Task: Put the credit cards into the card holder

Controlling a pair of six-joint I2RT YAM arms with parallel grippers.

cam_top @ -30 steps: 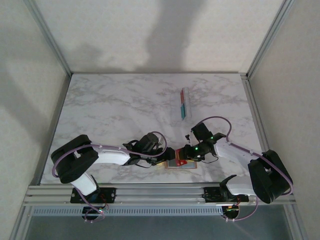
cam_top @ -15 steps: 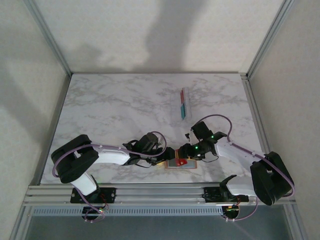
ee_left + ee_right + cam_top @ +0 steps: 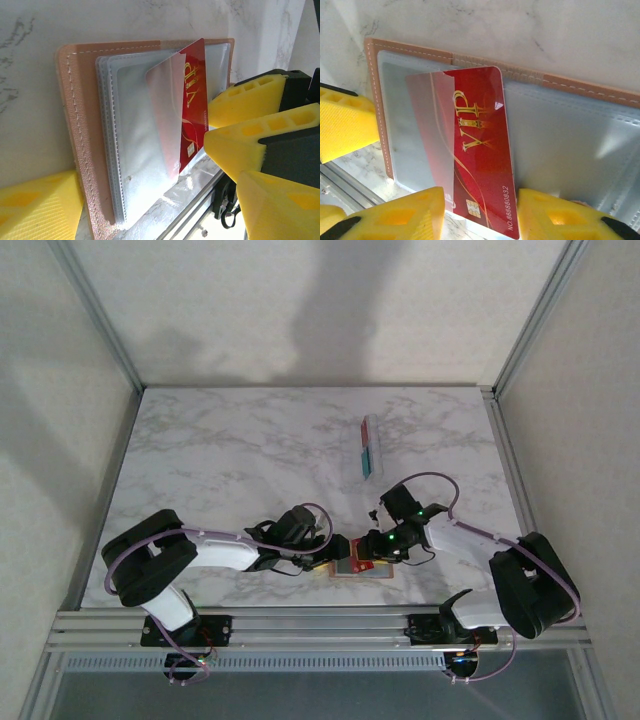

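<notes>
Tan leather bifold card holder [image 3: 75, 130]: lies open, clear sleeves up, at near edge of marble table [image 3: 220, 460]
Red plastic VIP card [image 3: 480, 150]: half inside a holder sleeve
Right gripper [image 3: 482, 215]: yellow fingers [image 3: 400, 212] apart, flanking card's outer end; grip cannot be told
Left gripper [image 3: 155, 190]: fingers spread wide, straddling holder
Further cards [image 3: 370, 448]: row well beyond holder

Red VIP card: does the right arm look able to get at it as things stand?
Probably yes. The red card sticks partway out of the card holder, its free end lying between the fingers of the right pincer, with nothing in between.
</notes>
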